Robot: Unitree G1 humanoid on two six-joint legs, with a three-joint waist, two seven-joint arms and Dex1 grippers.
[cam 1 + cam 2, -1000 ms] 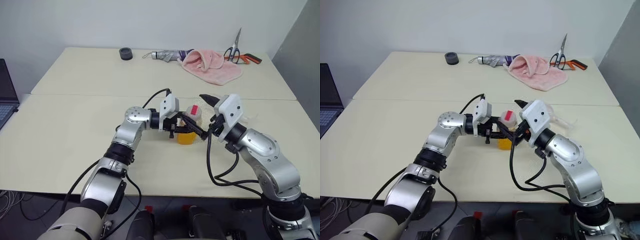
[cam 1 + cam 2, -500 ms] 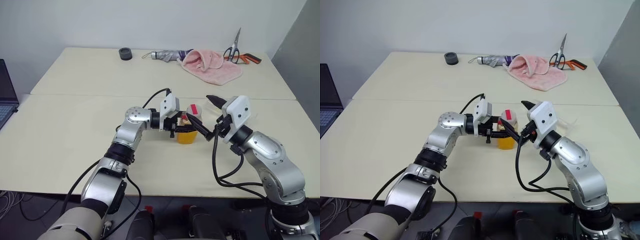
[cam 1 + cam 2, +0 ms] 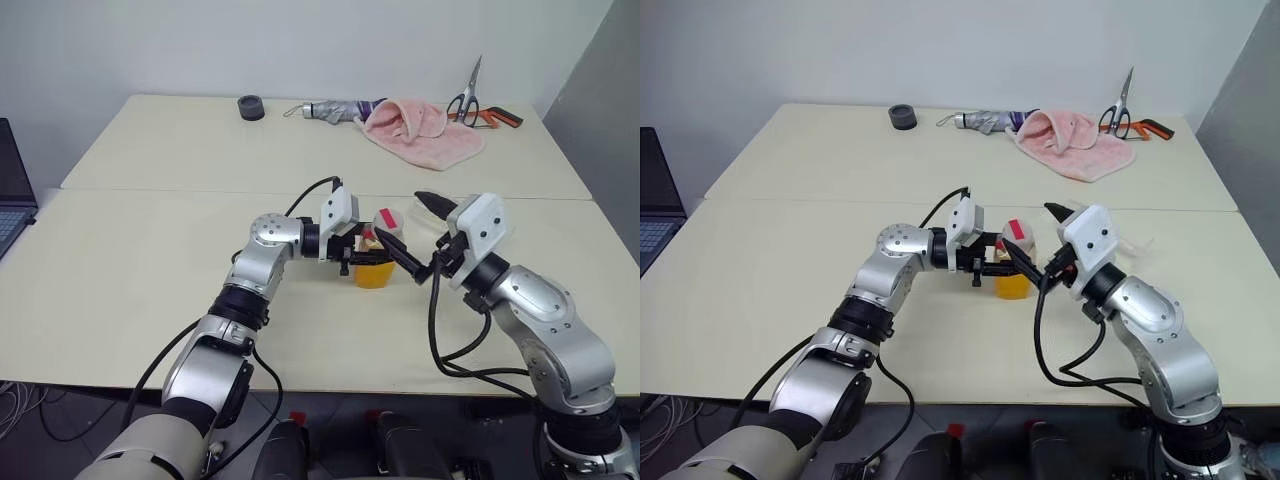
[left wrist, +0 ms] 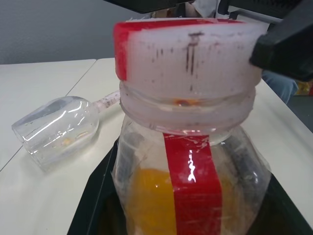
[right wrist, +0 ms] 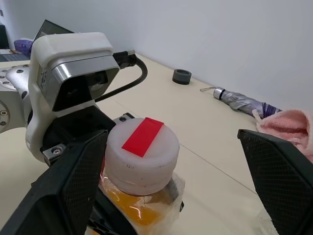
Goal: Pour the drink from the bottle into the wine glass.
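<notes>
Left pincer [image 3: 358,256] is clamped on the bottle [image 3: 376,252], upright just above the counter [image 3: 150,250]. Right pincer [image 5: 171,161] spreads wide, its fingers either side of the red-and-white cap [image 5: 142,154], closest to twist it. Wine glass [image 4: 56,129] lies toppled beyond.

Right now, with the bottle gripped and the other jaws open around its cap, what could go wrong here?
1. The cap is still on the bottle; twisting it with the right gripper may turn the bottle inside the left gripper.
2. The wine glass lies on its side on the table, so pouring now would spill the drink.
</notes>
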